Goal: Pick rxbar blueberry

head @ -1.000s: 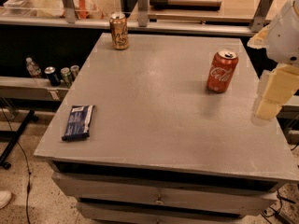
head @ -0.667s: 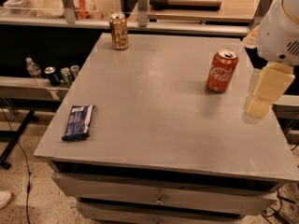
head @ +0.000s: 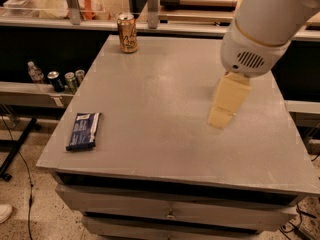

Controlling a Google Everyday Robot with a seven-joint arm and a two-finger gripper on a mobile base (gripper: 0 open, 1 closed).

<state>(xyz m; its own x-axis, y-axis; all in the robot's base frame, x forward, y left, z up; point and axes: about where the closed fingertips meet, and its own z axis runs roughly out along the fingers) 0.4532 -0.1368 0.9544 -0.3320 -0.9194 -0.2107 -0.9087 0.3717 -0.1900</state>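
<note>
One dark navy-blue flat rectangular snack bar with white print, the rxbar blueberry (head: 83, 130), is lying near the front left corner of the grey flat-topped table (head: 150, 99), touching nothing else. Our cream-coloured gripper (head: 220, 118) is hanging under the rounded white arm housing (head: 265, 24) over the table's right half, well apart from the bar; we are failing to tell whether the claw is apart or together. A gold metal can (head: 128, 32) is standing upright near the back edge
</note>
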